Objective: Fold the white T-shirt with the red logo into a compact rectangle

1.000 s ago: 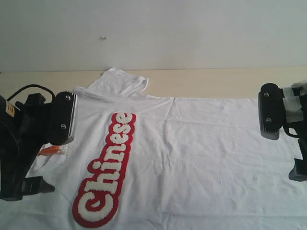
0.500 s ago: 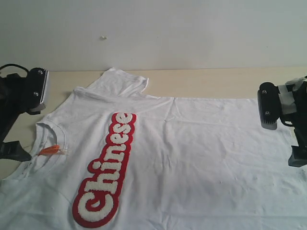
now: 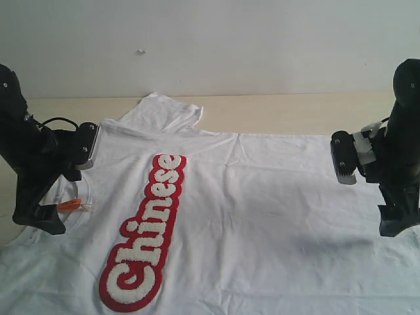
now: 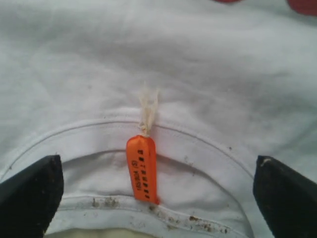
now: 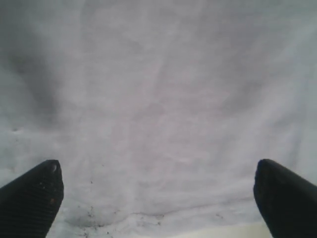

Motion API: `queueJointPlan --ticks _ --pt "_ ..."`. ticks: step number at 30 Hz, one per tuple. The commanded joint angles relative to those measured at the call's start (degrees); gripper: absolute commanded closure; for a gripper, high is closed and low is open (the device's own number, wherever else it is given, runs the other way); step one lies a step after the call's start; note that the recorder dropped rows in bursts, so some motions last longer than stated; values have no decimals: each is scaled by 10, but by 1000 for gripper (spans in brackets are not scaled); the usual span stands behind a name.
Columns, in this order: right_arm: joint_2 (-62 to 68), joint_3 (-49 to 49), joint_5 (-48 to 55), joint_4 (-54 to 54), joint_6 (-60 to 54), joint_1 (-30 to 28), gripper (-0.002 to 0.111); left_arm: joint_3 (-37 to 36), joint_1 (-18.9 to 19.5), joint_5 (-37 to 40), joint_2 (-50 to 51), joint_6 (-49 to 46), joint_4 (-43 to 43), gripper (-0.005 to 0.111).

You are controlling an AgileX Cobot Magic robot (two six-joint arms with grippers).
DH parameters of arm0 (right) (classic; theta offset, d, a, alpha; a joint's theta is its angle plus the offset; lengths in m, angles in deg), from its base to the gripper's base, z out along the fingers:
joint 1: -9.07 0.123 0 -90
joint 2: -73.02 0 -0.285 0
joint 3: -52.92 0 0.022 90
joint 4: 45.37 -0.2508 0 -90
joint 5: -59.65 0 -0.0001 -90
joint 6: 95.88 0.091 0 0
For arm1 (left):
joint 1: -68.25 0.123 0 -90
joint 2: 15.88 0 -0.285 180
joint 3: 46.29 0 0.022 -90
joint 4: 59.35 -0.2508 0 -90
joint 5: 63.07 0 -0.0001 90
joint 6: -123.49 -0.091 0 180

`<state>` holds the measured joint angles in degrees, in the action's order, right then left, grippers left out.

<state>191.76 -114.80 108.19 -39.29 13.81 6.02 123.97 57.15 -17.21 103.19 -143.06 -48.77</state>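
The white T-shirt [image 3: 262, 210] lies spread flat, collar to the left and hem to the right. The red logo [image 3: 146, 231] runs along its chest, facing up. My left gripper [image 3: 47, 220] hangs open just over the ribbed collar [image 4: 89, 134], its black fingers [image 4: 29, 193] wide apart on either side of the orange neck tag [image 4: 142, 168]. The tag also shows beside the left arm [image 3: 68, 205]. My right gripper [image 3: 396, 222] is open over the shirt's hem [image 5: 163, 215], fingers [image 5: 32, 193] spread with only cloth between them. Neither holds anything.
The shirt rests on a beige table [image 3: 282, 113] against a white wall [image 3: 262, 46]. One short sleeve [image 3: 164, 113] sticks out toward the wall. Brown specks dot the collar edge [image 4: 198, 225]. The table's edge shows past the hem [image 5: 237, 230].
The left arm swung out to the left, then came back and dropped over the collar. The right arm moved inward and down over the hem. The shirt has not shifted.
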Motion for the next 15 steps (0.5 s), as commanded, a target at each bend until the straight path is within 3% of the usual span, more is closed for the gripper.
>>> queueJointPlan --ticks 1,15 --pt "28 -6 38 3 -1 -2 3 6 2 11 3 -2 8 1" --pt "48 -5 43 3 101 -2 3 6 2 18 3 -2 26 1"
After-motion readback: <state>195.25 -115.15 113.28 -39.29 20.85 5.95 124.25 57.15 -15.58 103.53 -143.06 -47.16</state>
